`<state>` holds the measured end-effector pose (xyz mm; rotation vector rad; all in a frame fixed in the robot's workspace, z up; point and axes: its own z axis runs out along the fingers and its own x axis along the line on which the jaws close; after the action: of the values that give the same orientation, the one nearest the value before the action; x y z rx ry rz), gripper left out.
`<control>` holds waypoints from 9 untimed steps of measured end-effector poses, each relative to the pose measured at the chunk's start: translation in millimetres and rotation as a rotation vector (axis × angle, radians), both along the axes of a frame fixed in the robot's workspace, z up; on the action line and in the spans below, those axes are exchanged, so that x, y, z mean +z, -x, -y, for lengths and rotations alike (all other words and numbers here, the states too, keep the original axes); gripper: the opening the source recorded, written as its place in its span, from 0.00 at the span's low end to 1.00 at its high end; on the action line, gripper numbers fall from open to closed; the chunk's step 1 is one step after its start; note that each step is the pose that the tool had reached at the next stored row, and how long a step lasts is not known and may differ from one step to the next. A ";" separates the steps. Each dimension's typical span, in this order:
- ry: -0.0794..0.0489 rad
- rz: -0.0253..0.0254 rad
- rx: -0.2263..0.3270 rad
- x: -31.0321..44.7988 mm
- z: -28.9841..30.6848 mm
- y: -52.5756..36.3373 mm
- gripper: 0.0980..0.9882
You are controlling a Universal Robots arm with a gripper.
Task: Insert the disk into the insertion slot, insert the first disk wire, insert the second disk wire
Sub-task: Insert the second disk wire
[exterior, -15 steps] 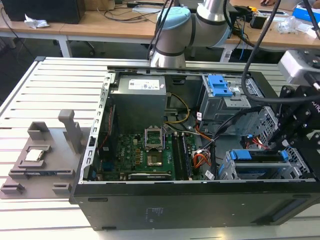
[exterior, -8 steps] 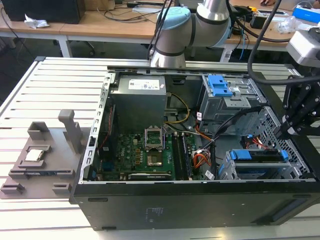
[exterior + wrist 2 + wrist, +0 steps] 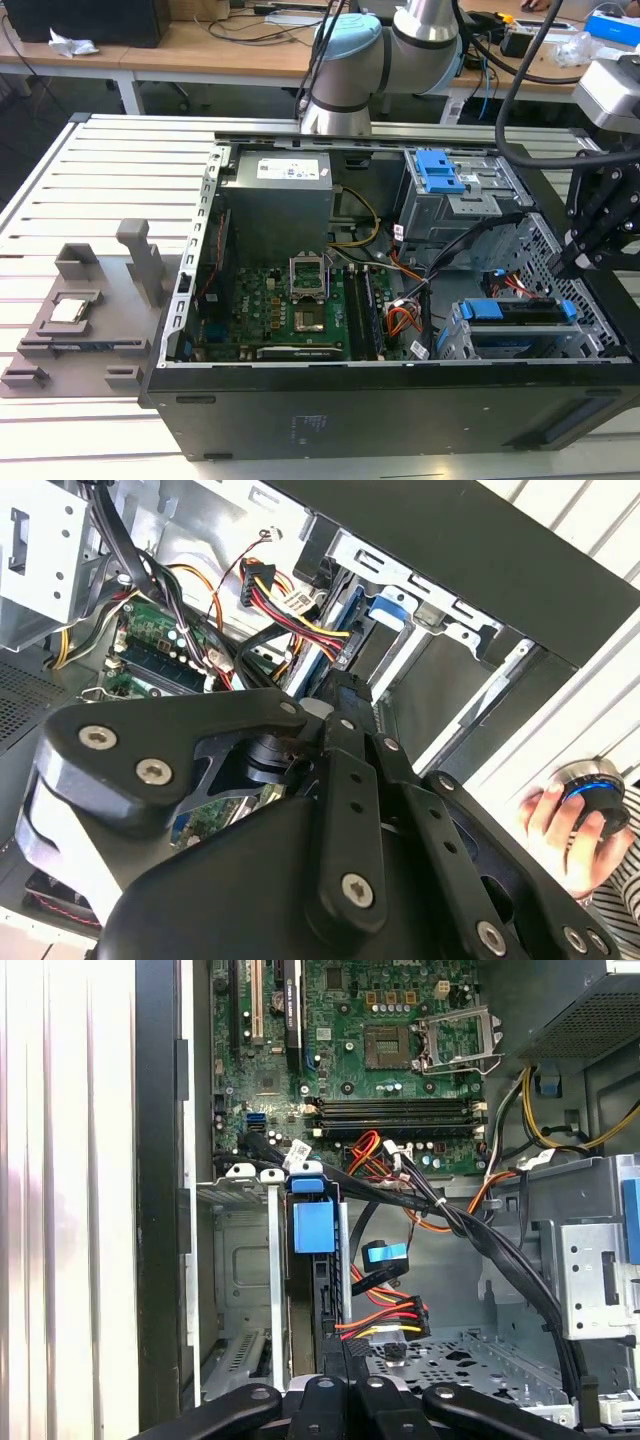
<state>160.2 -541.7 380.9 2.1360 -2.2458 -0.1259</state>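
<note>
The disk [image 3: 520,312], framed by its blue carrier [image 3: 313,1225], sits on edge inside the insertion slot [image 3: 500,342], the low perforated cage at the case's front corner on the exterior view's right. My gripper [image 3: 578,262] hangs just above the disk's end nearest that side, fingers together with nothing between them. In both wrist views its black linkage [image 3: 345,1400] points at the carrier [image 3: 385,608]. A black plug on red, yellow and orange wires [image 3: 392,1315] and a blue plug on a black cable [image 3: 385,1253] hang loose beside the disk.
The taller grey cage with a blue latch [image 3: 445,175] stands behind the slot. The motherboard [image 3: 300,310] and the power supply [image 3: 280,190] fill the case's other half. A person's hand [image 3: 560,825] holds a round knob outside the case. A grey fixture [image 3: 85,310] lies on the slatted table.
</note>
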 end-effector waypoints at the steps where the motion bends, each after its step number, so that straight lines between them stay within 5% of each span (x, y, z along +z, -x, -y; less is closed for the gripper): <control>1: 0.000 0.0000 0.000 0.0 0.0 0.0 0.01; 6: 0.000 0.0000 0.000 0.2 0.0 0.0 0.02; 9: 0.000 0.0000 0.000 0.2 0.0 0.0 0.23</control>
<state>160.2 -541.7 381.1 2.1360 -2.2457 -0.1259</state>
